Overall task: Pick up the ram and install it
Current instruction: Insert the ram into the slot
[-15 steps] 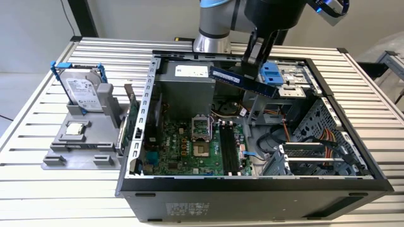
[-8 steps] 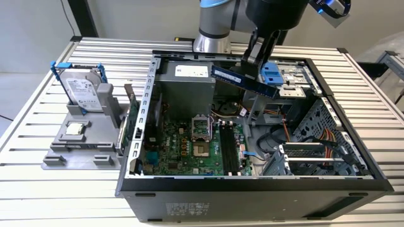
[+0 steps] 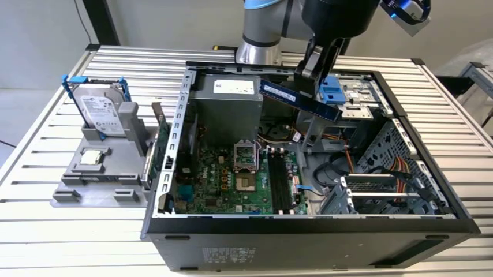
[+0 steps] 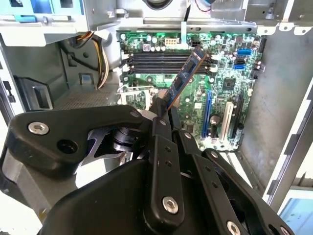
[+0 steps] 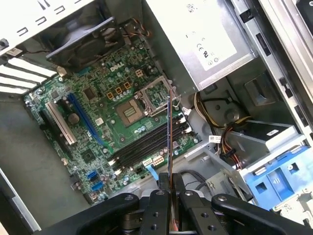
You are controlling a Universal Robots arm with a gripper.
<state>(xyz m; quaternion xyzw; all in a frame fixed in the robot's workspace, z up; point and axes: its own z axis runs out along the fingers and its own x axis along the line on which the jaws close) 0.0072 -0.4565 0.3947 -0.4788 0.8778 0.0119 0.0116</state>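
The ram (image 3: 299, 99) is a long dark stick with a white label. It hangs tilted in the air over the open computer case (image 3: 308, 228), above the power supply and the drive bay. My gripper (image 3: 314, 81) is shut on its upper part. In the second wrist view the ram (image 4: 183, 81) sticks out from the black fingers (image 4: 161, 122) toward the motherboard. The first wrist view has the ram (image 5: 169, 142) edge-on as a thin line above the black memory slots (image 5: 146, 147). The slots (image 3: 279, 182) lie lower in the case, well apart from the stick.
A silver hard drive in a blue bracket (image 3: 100, 109) stands on a grey holder (image 3: 100, 184) at the exterior view's left, with a small square processor (image 3: 92, 156) in front. Inside the case are the power supply (image 3: 227, 104), the processor socket (image 3: 245, 156) and bundled cables (image 3: 385, 173).
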